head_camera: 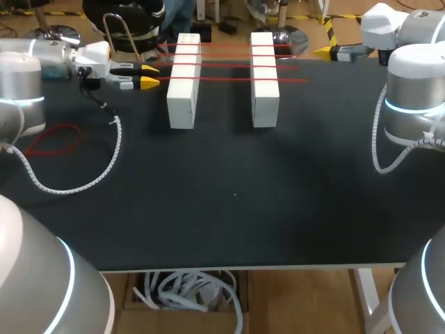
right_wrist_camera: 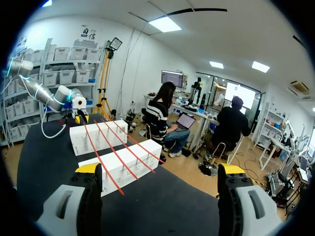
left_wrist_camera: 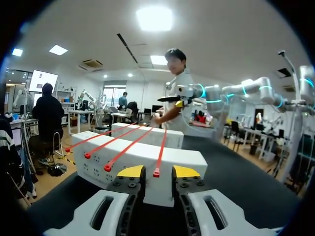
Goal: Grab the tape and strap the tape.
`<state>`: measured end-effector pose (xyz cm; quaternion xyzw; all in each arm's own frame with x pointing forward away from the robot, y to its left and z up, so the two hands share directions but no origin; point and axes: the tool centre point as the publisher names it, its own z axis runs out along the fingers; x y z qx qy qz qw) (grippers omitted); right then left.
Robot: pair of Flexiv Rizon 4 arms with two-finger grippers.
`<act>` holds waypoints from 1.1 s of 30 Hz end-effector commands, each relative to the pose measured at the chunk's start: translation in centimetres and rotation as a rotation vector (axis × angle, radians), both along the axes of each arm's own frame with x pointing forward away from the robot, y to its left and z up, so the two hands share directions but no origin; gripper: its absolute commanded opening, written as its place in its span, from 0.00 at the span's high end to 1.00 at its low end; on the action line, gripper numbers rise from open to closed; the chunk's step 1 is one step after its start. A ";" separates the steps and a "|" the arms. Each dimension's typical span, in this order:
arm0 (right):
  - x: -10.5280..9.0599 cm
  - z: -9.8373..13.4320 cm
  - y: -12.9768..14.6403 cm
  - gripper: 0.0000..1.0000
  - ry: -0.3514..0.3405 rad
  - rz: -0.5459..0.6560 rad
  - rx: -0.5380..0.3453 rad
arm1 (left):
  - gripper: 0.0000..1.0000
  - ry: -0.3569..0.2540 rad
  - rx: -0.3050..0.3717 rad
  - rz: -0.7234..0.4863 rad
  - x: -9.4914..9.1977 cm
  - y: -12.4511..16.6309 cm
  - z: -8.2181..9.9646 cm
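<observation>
At the far side of the matt black table [head_camera: 229, 209] stand two long white rectangular blocks, the left block [head_camera: 182, 90] and the right block [head_camera: 264, 90], side by side with a gap between them. Four thin red tapes [head_camera: 229, 66] lie stretched across both tops, parallel to one another and crossing the gap. The nearest tape [head_camera: 229, 79] overhangs the left block on its outer side, and there the left gripper [head_camera: 149, 76] is held level with it, pointing along the tape towards the blocks. In the left wrist view the small thickened end of this tape [left_wrist_camera: 156, 172] sits between the two yellow tips, just in front of the block's long side face [left_wrist_camera: 162, 189]. The fingers [left_wrist_camera: 130, 171] stand a little apart with a sliver of space on either side of the tape end, so the pincer is open around the tape, not clamped on it. A white coiled cable [head_camera: 104, 167] hangs from the left arm [head_camera: 28, 62] and curves over the table. Beside the cable, near the table's left edge, lies a loose red loop of tape [head_camera: 61, 126]. The right arm [head_camera: 410, 83] is at the far right corner, well apart from the blocks. The right gripper [right_wrist_camera: 159, 169] has its fingers spread wide with nothing between them, and both blocks with their tapes lie well ahead of it.
</observation>
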<state>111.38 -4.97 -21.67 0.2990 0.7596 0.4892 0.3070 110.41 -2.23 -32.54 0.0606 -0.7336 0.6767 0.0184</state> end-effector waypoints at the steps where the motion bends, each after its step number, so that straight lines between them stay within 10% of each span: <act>1: 0.0 0.0 0.0 0.00 0.002 0.000 -0.001 | 0.72 0.000 -0.004 -0.002 0.0 -0.2 -0.2; 33: 0.0 0.0 0.0 0.00 0.002 0.000 -0.001 | 0.87 -0.007 -0.003 -0.029 -0.6 -1.0 -0.3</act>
